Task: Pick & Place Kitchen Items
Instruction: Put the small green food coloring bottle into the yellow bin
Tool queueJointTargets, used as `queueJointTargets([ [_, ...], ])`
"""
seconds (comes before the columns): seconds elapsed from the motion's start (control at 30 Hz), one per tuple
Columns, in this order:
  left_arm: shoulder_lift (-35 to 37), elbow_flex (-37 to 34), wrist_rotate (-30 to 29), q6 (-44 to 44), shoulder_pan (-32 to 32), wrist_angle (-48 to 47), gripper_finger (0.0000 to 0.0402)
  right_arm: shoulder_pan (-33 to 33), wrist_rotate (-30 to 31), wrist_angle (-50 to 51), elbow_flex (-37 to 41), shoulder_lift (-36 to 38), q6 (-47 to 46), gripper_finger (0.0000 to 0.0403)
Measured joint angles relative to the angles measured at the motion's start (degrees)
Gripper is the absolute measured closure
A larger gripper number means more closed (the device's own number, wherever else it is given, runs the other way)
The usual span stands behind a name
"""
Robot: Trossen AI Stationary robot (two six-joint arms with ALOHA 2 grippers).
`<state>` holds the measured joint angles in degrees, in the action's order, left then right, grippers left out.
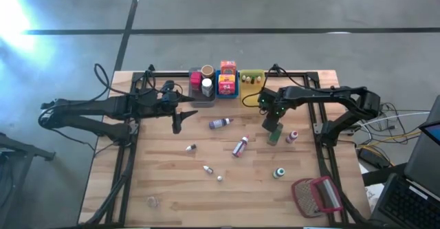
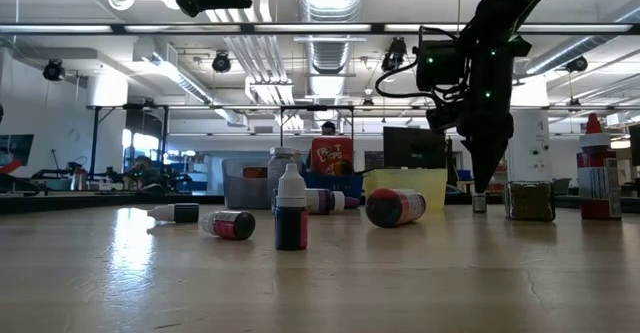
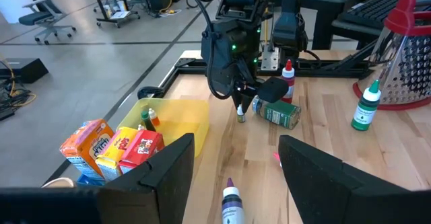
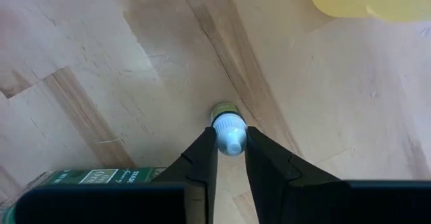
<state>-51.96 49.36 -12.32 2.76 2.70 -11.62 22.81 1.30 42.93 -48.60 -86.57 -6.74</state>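
A tiny bottle with a white cap [image 4: 229,135] stands upright on the wooden table, just in front of the yellow bin [image 1: 251,81]. My right gripper [image 4: 230,151] points straight down over it and is shut on its top; it also shows in the high view [image 1: 269,124]. A green-labelled jar [image 4: 94,177] lies on its side right beside that gripper. My left gripper [image 1: 177,123] hangs open above the table's left centre, holding nothing. Other small bottles lie scattered over the middle of the table. My right gripper pinches the tiny bottle's white cap [image 4: 229,142] between its two fingers, one on each side. The fingers come from above, pointing down. The bottle stands upright with its base on the table [image 2: 480,204].
A grey bin [image 1: 201,84], a blue bin [image 1: 227,86] with boxes and the yellow bin line the far edge. A purple bottle [image 1: 220,123], a red one [image 1: 240,146], a red-capped one [image 1: 293,137] and a green-capped one [image 1: 278,172] lie around. A red-framed grater [image 1: 316,196] lies near right.
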Motion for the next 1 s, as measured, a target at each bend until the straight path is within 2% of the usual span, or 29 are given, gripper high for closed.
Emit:
queueJointTargets([
  [0.33, 0.00, 0.00, 0.00, 0.00, 0.00, 0.00, 0.0179, -0.04, 1.70, 7.56, -8.12, -0.01, 2.37, 0.0345],
  [0.67, 0.00, 0.00, 0.00, 0.00, -0.02, 0.00, 0.0179, 0.09, 1.23, 14.29, -23.04, -0.01, 7.98, 0.0344],
  [0.83, 0.00, 0.00, 0.00, 0.01, -0.01, 0.00, 0.0179, 3.09, 0.97, 14.22, -29.79, -1.87, 12.55, 0.0344],
  [1.0, 0.00, 0.00, 0.00, 0.00, -0.02, 0.00, 0.0179, 8.46, -1.88, 14.32, -34.49, -7.56, 15.92, 0.0344],
])
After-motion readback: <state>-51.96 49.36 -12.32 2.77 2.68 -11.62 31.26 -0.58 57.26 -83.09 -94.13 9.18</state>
